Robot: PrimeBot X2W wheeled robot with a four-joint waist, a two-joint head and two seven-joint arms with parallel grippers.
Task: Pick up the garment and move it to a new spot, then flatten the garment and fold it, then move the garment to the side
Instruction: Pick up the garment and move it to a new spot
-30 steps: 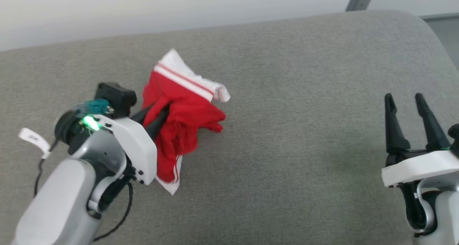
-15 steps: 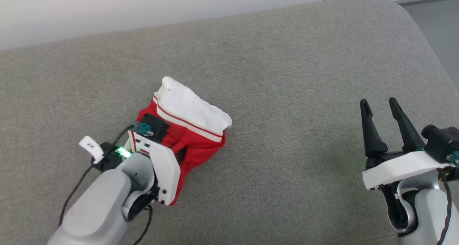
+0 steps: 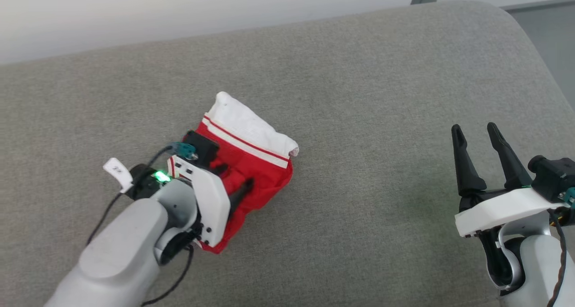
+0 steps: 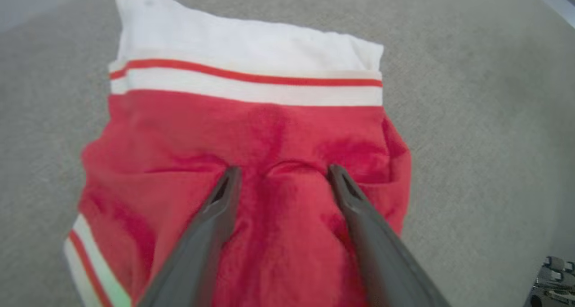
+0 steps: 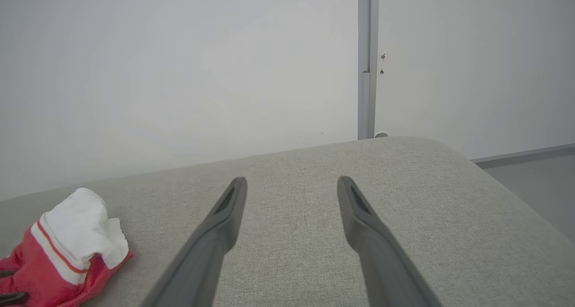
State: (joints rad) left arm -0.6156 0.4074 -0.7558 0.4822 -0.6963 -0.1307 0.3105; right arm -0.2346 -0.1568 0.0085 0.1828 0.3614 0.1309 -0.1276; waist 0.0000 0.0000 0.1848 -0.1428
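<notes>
The garment [image 3: 256,163] lies bunched on the grey cushion, red with a white sleeve and striped trim facing away from me. It shows large in the left wrist view [image 4: 251,127] and at the lower left of the right wrist view [image 5: 67,248]. My left gripper [image 3: 236,174] stands open, its fingers spread and resting on the red cloth, with a low ridge of fabric between them [image 4: 284,170]. My right gripper [image 3: 474,129] is open and empty, well to the right above bare cushion [image 5: 292,181]. The chest print is hidden.
The grey cushioned surface [image 3: 368,100] stretches wide around the garment and curves down at its right edge [image 3: 534,51]. A white wall [image 5: 179,73] with a grey vertical post [image 5: 367,60] stands behind it. Grey floor [image 5: 534,172] lies beyond the right edge.
My left gripper lowered the garment onto the cushion and opened, letting go of it. The head camera shifted. The right gripper stayed open.
</notes>
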